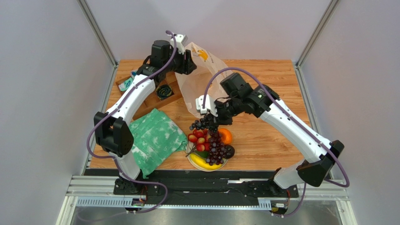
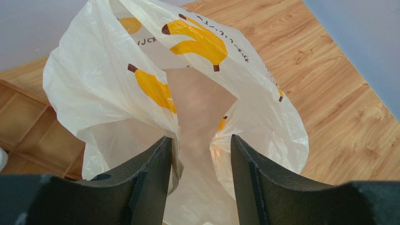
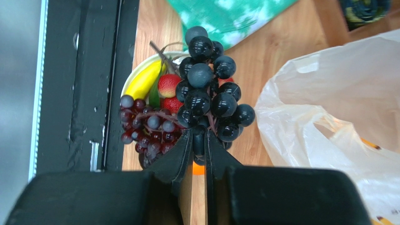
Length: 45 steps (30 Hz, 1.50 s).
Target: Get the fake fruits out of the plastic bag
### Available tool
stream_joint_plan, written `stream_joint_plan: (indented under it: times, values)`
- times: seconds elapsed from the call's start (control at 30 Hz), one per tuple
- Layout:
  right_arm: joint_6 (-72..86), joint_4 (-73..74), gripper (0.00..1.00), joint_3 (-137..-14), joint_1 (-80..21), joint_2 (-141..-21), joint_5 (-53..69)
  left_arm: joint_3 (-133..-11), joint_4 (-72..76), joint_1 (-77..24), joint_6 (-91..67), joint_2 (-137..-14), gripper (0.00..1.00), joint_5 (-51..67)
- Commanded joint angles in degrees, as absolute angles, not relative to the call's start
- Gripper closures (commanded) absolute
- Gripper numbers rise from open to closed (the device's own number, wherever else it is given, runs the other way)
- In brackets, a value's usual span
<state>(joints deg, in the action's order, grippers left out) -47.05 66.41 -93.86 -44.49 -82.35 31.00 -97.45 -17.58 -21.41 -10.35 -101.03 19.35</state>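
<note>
The right claw (image 3: 198, 140) is clenched on the stem of the grapes (image 3: 209, 93), which hang from its tips just above the heaped fruit (image 3: 152, 126). The left claw (image 2: 199, 140) stands parted, with the bag (image 2: 108, 84) slack between its jaws.

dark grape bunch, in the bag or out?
Out: the right gripper holds the dark grape bunch beside the plastic bag, fully outside it.

The whitish plastic bag (image 1: 195, 86), printed with bananas, is stood open towards the table's (image 1: 272, 136) far edge. Banana (image 1: 199, 161), orange (image 1: 226, 136), red balls (image 1: 197, 137) and purple grapes (image 1: 216, 149) are heaped by the near edge, a black grape bunch (image 1: 203, 124) held above.
</note>
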Motion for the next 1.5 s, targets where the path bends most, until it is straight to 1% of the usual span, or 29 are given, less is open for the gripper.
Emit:
stream_joint_plan:
  times: [0.0,0.27,0.5,0.63,0.83,1.03,1.4,1.47]
  values:
    - [-55.01,68.02,1.00,-94.04,-48.51,-85.68,26.73,-95.54,-15.47,-21.62,-12.04,-95.01,0.43,19.95]
    - [-56.16,65.04,1.00,-93.87,-50.54,-91.31,19.96,-90.62,-14.42,-21.53,-10.99,-89.66,0.42,21.09]
    - [-57.22,62.93,1.00,-92.20,-52.38,-94.57,18.64,-85.79,-13.18,-21.53,-10.90,-85.61,0.42,22.06]
    - [-57.83,66.00,1.00,-91.59,-54.31,-96.68,18.19,-83.59,-12.48,-21.53,-11.34,-84.03,0.42,23.11]
    - [-58.27,66.36,0.99,-88.25,-55.98,-96.15,18.02,-83.06,-12.22,-21.53,-11.43,-83.23,0.42,23.82]
    - [-59.94,68.73,0.96,-88.59,-56.51,-96.42,17.40,-82.88,-11.78,-21.53,-11.95,-83.67,0.42,24.52]
    - [-62.13,72.24,0.94,-88.33,-56.60,-96.42,16.96,-82.97,-11.78,-21.53,-11.87,-84.11,0.42,24.79]
    - [-61.96,72.25,0.91,-88.33,-56.60,-96.24,16.35,-82.88,-11.78,-21.53,-11.87,-84.20,0.42,24.79]
